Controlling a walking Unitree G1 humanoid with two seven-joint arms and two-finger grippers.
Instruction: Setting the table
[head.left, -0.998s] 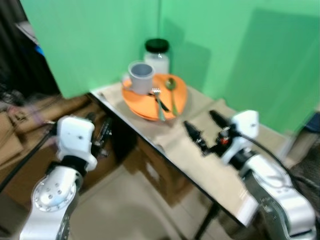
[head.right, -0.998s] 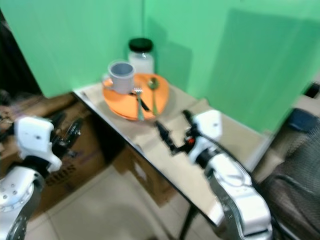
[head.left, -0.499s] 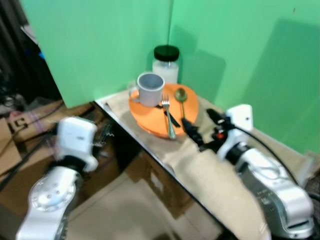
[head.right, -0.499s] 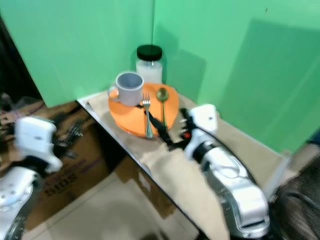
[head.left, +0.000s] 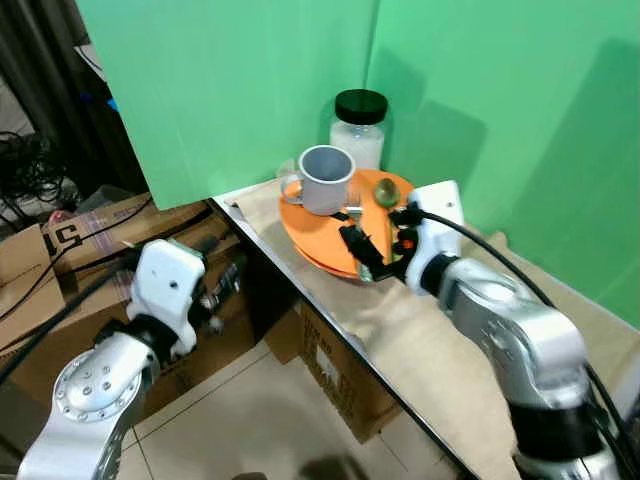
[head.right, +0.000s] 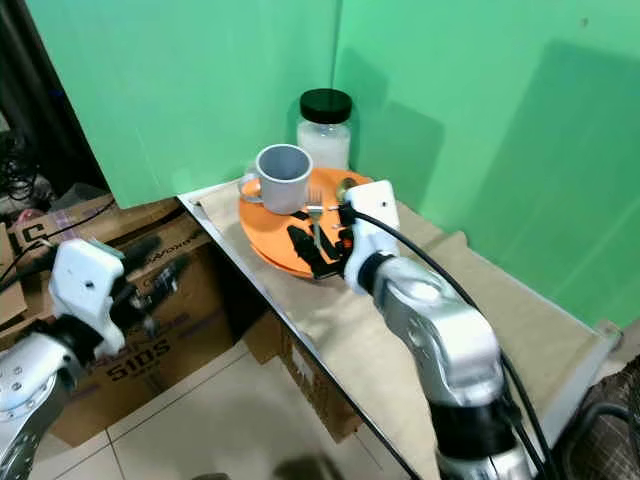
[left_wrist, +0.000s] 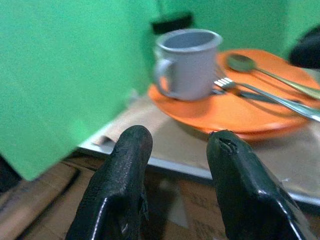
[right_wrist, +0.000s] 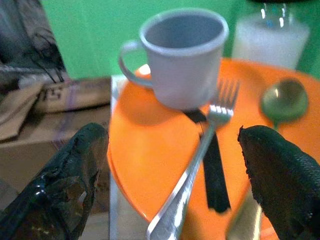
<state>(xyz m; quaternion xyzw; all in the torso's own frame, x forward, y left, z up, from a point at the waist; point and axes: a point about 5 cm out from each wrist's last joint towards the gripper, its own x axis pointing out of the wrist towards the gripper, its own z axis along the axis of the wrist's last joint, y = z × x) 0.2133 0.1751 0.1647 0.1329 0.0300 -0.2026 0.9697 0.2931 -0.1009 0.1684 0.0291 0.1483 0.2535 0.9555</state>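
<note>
An orange plate (head.left: 318, 236) lies at the table's far corner on a beige cloth (head.left: 430, 340). On it stand a grey mug (head.left: 325, 178) and lie a fork (right_wrist: 200, 150), a black-handled knife (right_wrist: 212, 167) and a gold spoon (right_wrist: 282, 100). My right gripper (head.left: 378, 232) hovers open over the plate's near rim, its fingers (right_wrist: 70, 180) spread wide on either side of the fork and knife, holding nothing. My left gripper (head.left: 218, 285) hangs open beside the table's edge and looks across at the mug (left_wrist: 187, 62) and plate (left_wrist: 240, 110).
A jar (head.left: 359, 125) with a black lid stands behind the plate against the green backdrop (head.left: 220, 80). Cardboard boxes (head.left: 70, 235) sit on the floor to the left, another box (head.left: 340, 375) under the table. Cables (head.left: 30, 170) trail at far left.
The camera has moved closer and turned. My right gripper has travelled from above the cloth to above the plate's near rim, still open. The left arm stays low beside the table.
</note>
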